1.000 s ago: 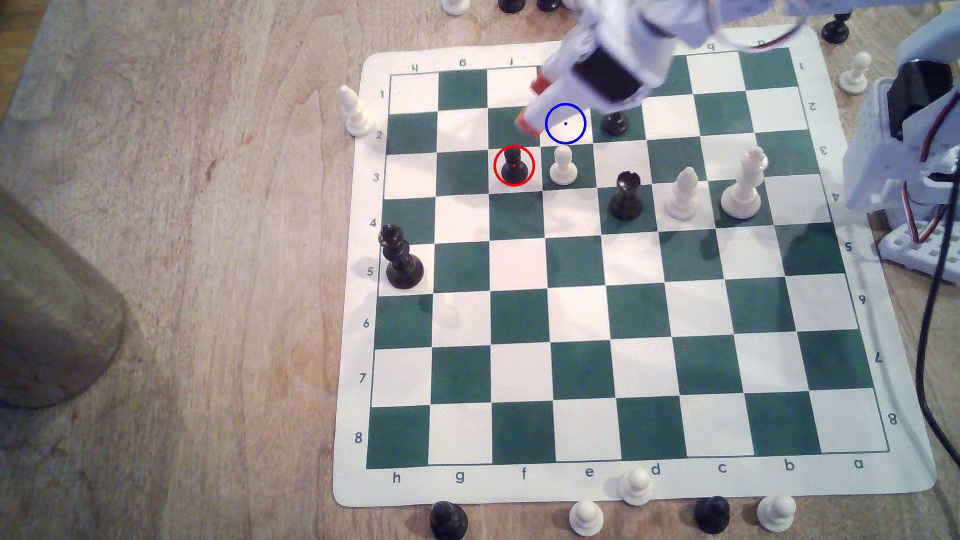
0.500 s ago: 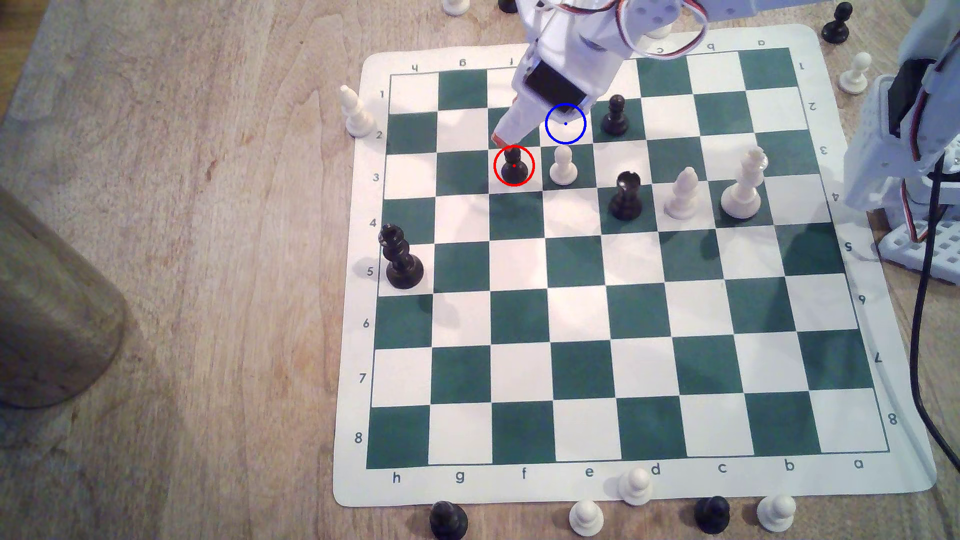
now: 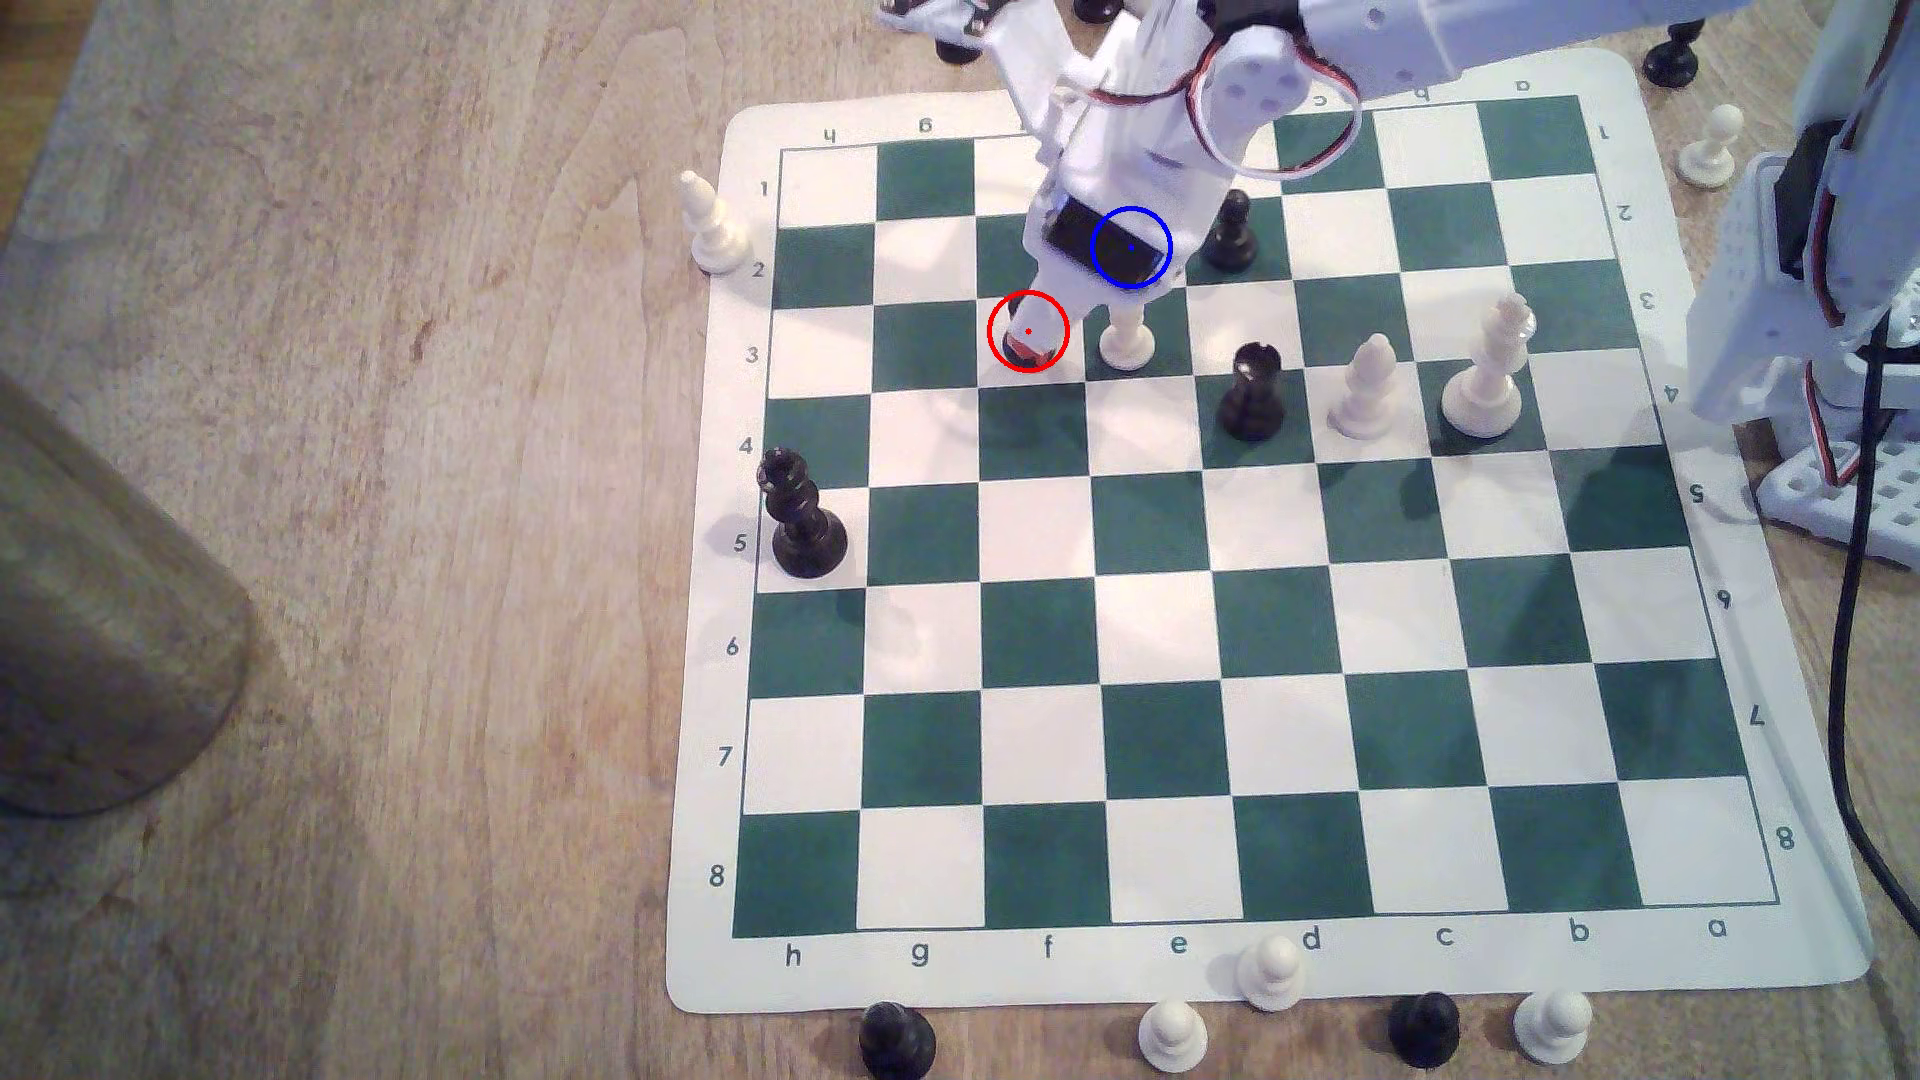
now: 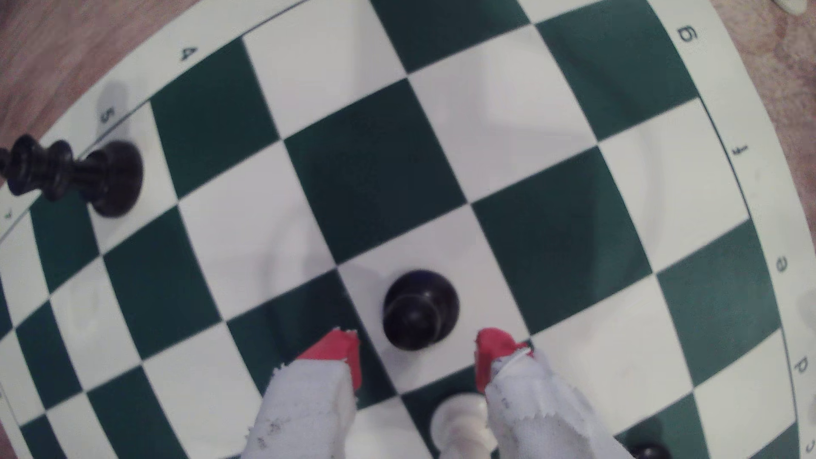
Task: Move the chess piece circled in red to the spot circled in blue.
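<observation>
Soft, even light; faint shadows; wrist view bulges at edges.

Gripper (image 4: 417,353) lowered, jaws apart

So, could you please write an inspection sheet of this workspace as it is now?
Surface: green-and-white chess mat on a wooden table.
Job's things: black pawn upright on its white square, ungrasped; blue-circled spot covered by the arm in the exterior view.
Clutter: white pawn beside the black pawn; black rook, black king, more pieces on and around the mat.
Grippers: gripper open, red-tipped fingers either side of the pawn, not touching.
Cables: black cable at the exterior view's right; red-white wires on the arm.
Surroundings: brown blurred object at the exterior view's left.
</observation>
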